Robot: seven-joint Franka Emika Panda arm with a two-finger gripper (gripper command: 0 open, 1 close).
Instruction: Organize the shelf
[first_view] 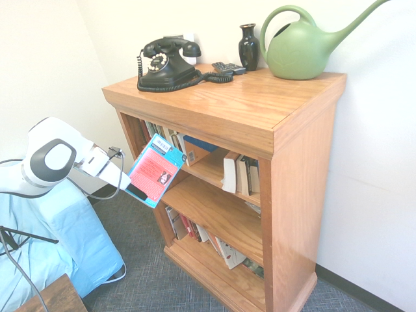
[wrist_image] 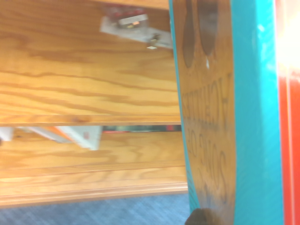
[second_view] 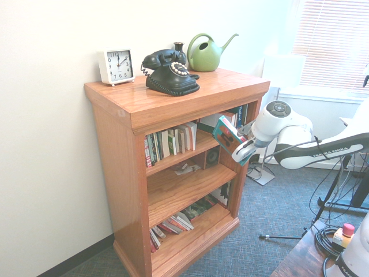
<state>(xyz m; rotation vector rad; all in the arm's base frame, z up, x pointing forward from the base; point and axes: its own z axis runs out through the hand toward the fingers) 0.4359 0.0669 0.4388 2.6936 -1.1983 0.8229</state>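
1. The gripper (first_view: 130, 188) has its jaws pinching a teal paperback book (first_view: 154, 170), held tilted in front of the shelf (first_view: 260, 110) at its open front.
2. The shelf stands against the white wall; in the first exterior view the book sits at about 8 o'clock from its top.
3. A black rotary telephone (first_view: 168, 64), dark vase (first_view: 248, 47) and green watering can (first_view: 305, 45) stand on top.
4. A white clock (second_view: 116, 66) stands at the telephone's 9 o'clock in the second exterior view.
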